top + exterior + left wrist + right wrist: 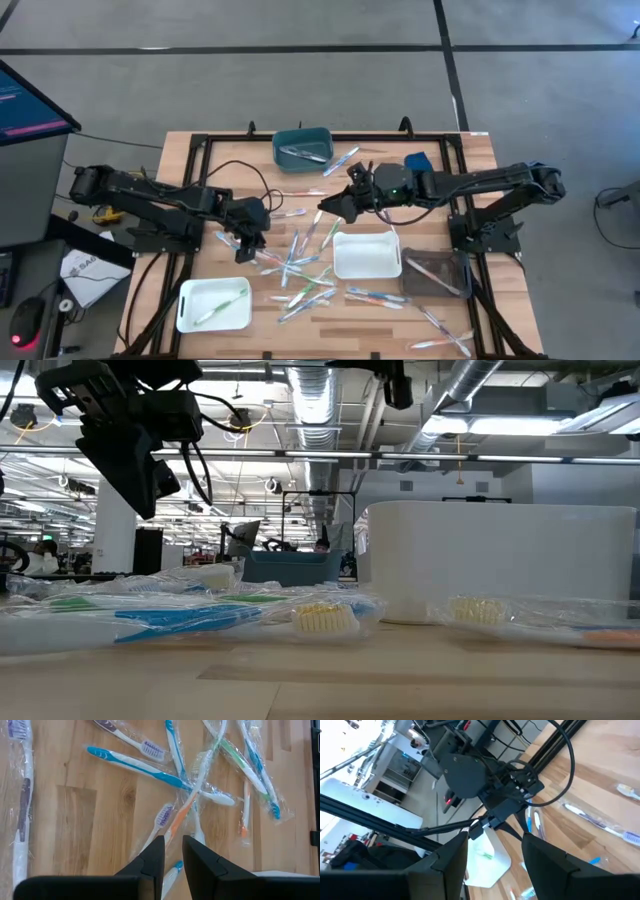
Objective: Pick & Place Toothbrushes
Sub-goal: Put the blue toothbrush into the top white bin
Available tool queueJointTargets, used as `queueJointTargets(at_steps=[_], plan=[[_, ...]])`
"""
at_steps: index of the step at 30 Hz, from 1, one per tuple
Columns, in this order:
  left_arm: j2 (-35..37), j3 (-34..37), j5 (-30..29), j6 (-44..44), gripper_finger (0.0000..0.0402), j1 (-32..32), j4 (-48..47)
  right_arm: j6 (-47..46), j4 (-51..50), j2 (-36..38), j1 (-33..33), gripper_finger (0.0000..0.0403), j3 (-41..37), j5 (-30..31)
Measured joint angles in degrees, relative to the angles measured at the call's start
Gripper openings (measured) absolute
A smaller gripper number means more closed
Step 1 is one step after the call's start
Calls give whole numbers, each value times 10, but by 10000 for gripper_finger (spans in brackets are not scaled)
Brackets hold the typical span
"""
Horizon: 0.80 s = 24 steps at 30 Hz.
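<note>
Several wrapped toothbrushes lie flat, scattered and crossing one another, on the wooden table's middle. In the left wrist view a blue-and-white one lies over others. My left gripper hovers above the heap's left edge and points steeply down. Its fingers stand a narrow gap apart, over an orange-and-white brush, and hold nothing. My right gripper hangs higher, over the heap's far side. It is open and empty, and points toward the left arm.
A white tray at the near left holds a green toothbrush. A teal bin with a brush stands at the far edge. A white bin and a dark tray stand to the right. More brushes lie near right.
</note>
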<state>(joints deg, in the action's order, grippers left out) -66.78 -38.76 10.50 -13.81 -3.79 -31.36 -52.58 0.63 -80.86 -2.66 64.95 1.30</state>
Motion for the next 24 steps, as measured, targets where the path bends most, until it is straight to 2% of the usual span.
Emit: queueJointTargets(at_steps=[24], plan=[[0, 0, 0, -2, 59, 0, 3, 1, 16, 0, 2, 177, 0, 0]])
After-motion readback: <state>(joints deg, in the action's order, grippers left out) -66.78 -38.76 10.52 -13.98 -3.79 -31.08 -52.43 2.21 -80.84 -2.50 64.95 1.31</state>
